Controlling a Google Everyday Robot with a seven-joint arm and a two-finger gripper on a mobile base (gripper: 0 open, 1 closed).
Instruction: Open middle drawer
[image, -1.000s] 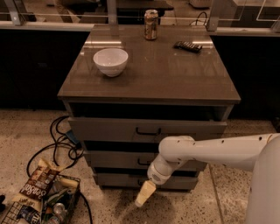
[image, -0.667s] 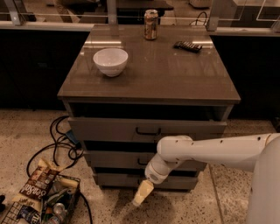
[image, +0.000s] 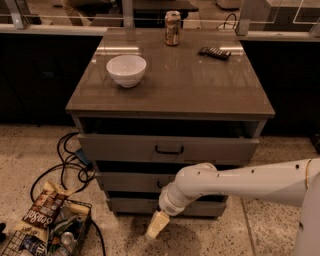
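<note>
The middle drawer (image: 127, 181) is the second grey front of the cabinet, below the top drawer (image: 167, 148). Its front stands roughly in line with the others. Its black handle is mostly hidden behind my white arm (image: 235, 182). My gripper (image: 157, 225) hangs low in front of the lowest drawer (image: 131, 205), below the middle drawer's centre, pointing down and left toward the floor.
On the cabinet top stand a white bowl (image: 126, 70), a can (image: 172, 28) and a black remote (image: 214, 52). Black cables (image: 70, 165) and a wire basket with snack bags (image: 45, 227) lie on the floor at left.
My gripper and wrist have shifted slightly left and a little down in front of the lower drawers. The drawers have not moved.
</note>
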